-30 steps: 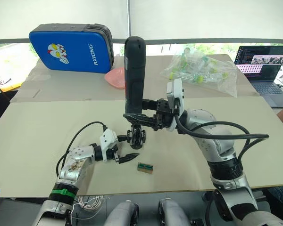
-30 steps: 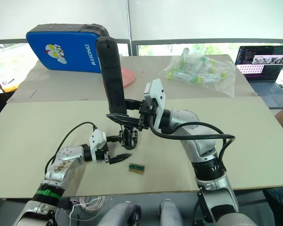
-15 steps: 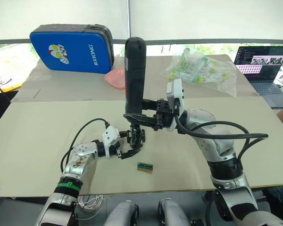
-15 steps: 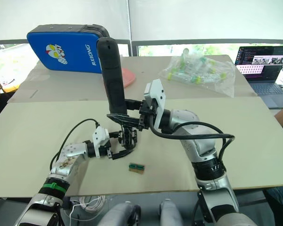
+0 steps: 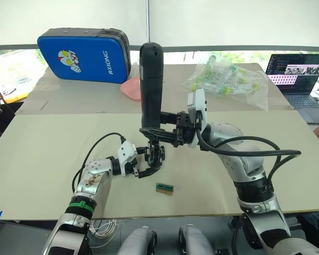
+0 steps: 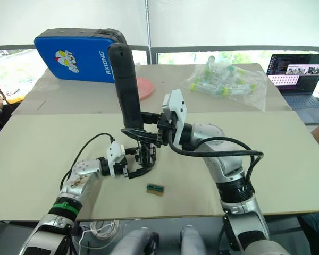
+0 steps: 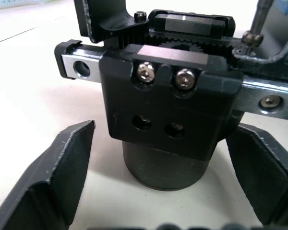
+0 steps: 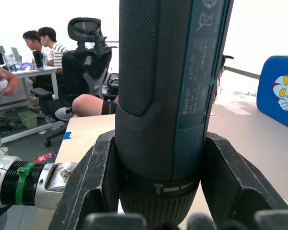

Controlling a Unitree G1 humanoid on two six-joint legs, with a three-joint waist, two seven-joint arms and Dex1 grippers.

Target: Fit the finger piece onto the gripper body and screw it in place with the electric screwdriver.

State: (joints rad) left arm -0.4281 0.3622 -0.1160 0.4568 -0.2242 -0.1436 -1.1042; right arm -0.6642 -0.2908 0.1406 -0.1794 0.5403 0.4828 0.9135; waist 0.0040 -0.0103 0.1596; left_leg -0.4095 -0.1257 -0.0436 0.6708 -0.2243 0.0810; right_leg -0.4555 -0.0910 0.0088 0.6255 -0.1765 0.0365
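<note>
Seen from the head camera's left eye, the right gripper (image 5: 151, 130) is clamped on the electric screwdriver (image 5: 151, 85), holding the thick black tool upright over the middle of the pale table (image 5: 37, 159), its lower end directly above the gripper body (image 5: 155, 154), which stands on the tabletop. The left gripper (image 5: 142, 166) reaches in low from the robot's left, its fingers apart and set around the base of the gripper body. A small green and dark part (image 5: 164, 188) lies on the table just in front of the gripper body, apart from it. At the far side rest a blue case (image 5: 85, 55), a pink dish (image 5: 131, 86) and a clear bag of small bottles (image 5: 227, 79), with an open laptop (image 5: 294, 71) at the far right. The right eye shows the same arrangement, the left gripper's black cable looping over the table behind it. From the left wrist, the gripper body (image 7: 168, 112) stands close up between the two spread black fingers (image 7: 57, 179), neither visibly pressing on it; two silver screws sit in its upper face above two empty holes, and its rounded base rests on the table. From the right wrist, the screwdriver's dark barrel (image 8: 168, 96) sits gripped between that gripper's two fingers (image 8: 93, 184), with people seated at desks and an office chair in the room beyond. The finger piece cannot be made out for certain in any view.
</note>
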